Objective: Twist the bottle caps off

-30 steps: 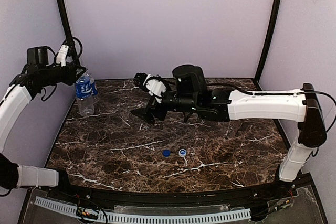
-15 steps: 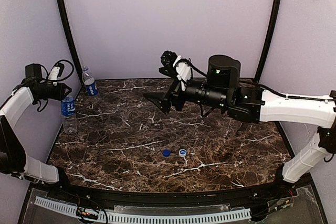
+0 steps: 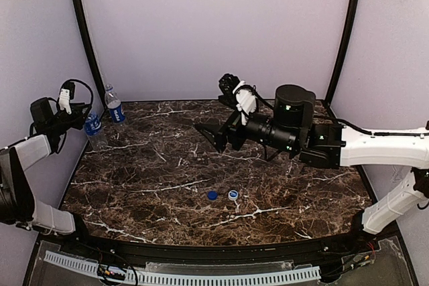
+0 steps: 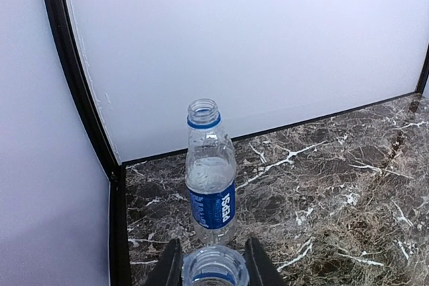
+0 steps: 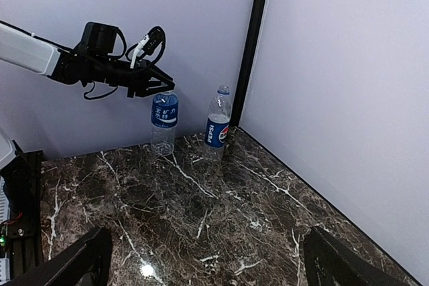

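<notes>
My left gripper is shut on the open neck of a clear bottle with a blue label, at the table's far left edge. Whether its base rests on the table I cannot tell. A second uncapped bottle, the Pepsi one, stands just behind it in the back-left corner. Two bottle caps lie side by side near the front middle, one blue and one white. My right gripper hangs open and empty above the table's back middle, facing both bottles from a distance.
Lavender walls with black corner posts close in the dark marble table. The Pepsi bottle stands close to the corner post. The left arm reaches in along the left wall.
The left arm carried its bottle down and left, then back toward the corner beside the Pepsi bottle. The right arm pulled back to the right and rose, staying open.
</notes>
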Controlling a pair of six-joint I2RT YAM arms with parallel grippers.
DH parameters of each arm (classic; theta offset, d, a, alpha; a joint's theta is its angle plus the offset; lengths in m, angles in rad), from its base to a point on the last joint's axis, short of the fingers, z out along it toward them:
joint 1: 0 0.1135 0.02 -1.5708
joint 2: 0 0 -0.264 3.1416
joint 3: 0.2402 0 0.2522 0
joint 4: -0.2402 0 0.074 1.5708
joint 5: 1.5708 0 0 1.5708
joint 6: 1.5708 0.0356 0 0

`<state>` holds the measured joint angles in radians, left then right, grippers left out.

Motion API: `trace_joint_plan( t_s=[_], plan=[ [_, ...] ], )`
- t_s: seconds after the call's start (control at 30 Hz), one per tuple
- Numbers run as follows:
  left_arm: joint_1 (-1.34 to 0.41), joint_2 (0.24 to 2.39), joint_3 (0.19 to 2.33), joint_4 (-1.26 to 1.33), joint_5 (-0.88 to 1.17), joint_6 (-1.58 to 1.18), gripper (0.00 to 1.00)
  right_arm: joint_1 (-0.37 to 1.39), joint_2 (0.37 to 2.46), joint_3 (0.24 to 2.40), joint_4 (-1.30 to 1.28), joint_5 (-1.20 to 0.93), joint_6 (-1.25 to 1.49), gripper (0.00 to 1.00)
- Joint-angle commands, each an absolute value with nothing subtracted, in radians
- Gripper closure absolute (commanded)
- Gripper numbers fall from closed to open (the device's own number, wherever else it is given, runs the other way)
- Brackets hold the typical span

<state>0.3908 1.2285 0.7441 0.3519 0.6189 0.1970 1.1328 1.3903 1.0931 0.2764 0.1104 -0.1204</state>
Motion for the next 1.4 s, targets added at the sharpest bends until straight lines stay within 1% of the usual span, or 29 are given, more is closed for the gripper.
trace_joint_plan(
  t_s=[0.0, 0.1, 0.27, 0.43, 0.67, 0.73, 0.77, 0.8, 0.83, 0.9, 0.97, 1.07, 1.13, 1.2, 1.23, 1.27, 1.37],
  plan=[
    [0.414, 1.267, 0.677, 0.584, 0.695, 0.094, 0.99, 1.140, 1.350, 1.071, 0.320, 0.173, -0.096, 0.01],
    [0.414, 1.295, 0.658, 0.616, 0.719, 0.091, 0.99, 1.140, 1.345, 1.063, 0.309, 0.176, -0.087, 0.01],
    [0.414, 1.343, 0.659, 0.651, 0.702, 0.065, 0.99, 1.143, 1.339, 1.051, 0.302, 0.178, -0.080, 0.01],
    [0.414, 1.371, 0.679, 0.591, 0.699, 0.094, 0.99, 1.143, 1.329, 1.037, 0.301, 0.185, -0.081, 0.01],
    [0.415, 1.392, 0.673, 0.582, 0.699, 0.105, 0.99, 1.143, 1.328, 1.035, 0.301, 0.186, -0.090, 0.02],
    [0.415, 1.392, 0.672, 0.583, 0.705, 0.103, 0.89, 1.144, 1.327, 1.035, 0.295, 0.190, -0.092, 0.01],
    [0.414, 1.392, 0.673, 0.581, 0.711, 0.099, 0.77, 1.143, 1.326, 1.033, 0.295, 0.193, -0.093, 0.01],
    [0.414, 1.393, 0.674, 0.580, 0.714, 0.097, 0.72, 1.143, 1.324, 1.032, 0.295, 0.196, -0.094, 0.01],
    [0.414, 1.393, 0.678, 0.576, 0.711, 0.092, 0.59, 1.143, 1.321, 1.031, 0.295, 0.199, -0.094, 0.01],
    [0.414, 1.395, 0.684, 0.571, 0.704, 0.088, 0.46, 1.143, 1.321, 1.027, 0.297, 0.207, -0.089, 0.01],
    [0.414, 1.395, 0.689, 0.566, 0.701, 0.087, 0.41, 1.143, 1.319, 1.026, 0.299, 0.208, -0.087, 0.01],
    [0.414, 1.390, 0.692, 0.560, 0.705, 0.088, 0.38, 1.144, 1.318, 1.026, 0.297, 0.206, -0.087, 0.01],
    [0.414, 1.383, 0.695, 0.557, 0.702, 0.087, 0.34, 1.144, 1.316, 1.028, 0.293, 0.206, -0.086, 0.01],
    [0.415, 1.375, 0.704, 0.547, 0.695, 0.087, 0.27, 1.144, 1.312, 1.033, 0.288, 0.214, -0.079, 0.01],
    [0.415, 1.373, 0.711, 0.542, 0.691, 0.087, 0.24, 1.144, 1.310, 1.039, 0.283, 0.235, -0.067, 0.01],
    [0.415, 1.366, 0.715, 0.535, 0.689, 0.088, 0.19, 1.144, 1.305, 1.045, 0.277, 0.275, -0.046, 0.01],
    [0.414, 1.340, 0.729, 0.525, 0.669, 0.089, 0.11, 1.137, 1.290, 1.083, 0.205, 0.452, 0.035, 0.01]
  ],
)
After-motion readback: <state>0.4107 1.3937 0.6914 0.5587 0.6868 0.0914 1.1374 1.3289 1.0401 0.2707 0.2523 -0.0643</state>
